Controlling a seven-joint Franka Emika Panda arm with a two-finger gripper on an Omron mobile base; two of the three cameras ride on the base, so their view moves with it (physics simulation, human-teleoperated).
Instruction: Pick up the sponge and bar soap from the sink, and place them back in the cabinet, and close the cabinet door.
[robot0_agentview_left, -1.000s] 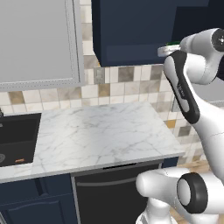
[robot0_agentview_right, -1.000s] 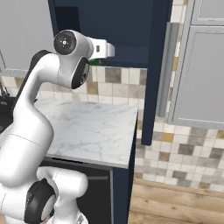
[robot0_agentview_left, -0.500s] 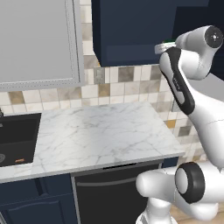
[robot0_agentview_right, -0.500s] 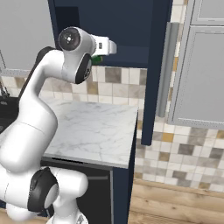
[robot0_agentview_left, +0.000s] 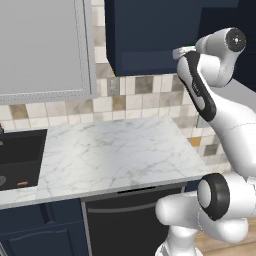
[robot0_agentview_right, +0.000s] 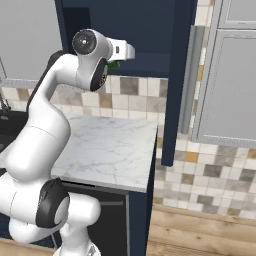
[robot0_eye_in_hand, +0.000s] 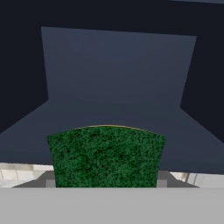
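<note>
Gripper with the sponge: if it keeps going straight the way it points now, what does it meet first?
Nothing close, it seems. The gripper, shut on the sponge, points into the open cabinet. The way looks free up to the navy back wall, though depth is hard to judge.

In the hand view the sponge (robot0_eye_in_hand: 105, 156) is cut off below, and it hides the fingertips gripping it. The sink (robot0_agentview_left: 20, 160) runs off the left base view's edge; the tiny orange speck in it is probably the bar soap (robot0_agentview_left: 21, 184). The cabinet door (robot0_agentview_right: 175, 75) is cropped at the top.
</note>
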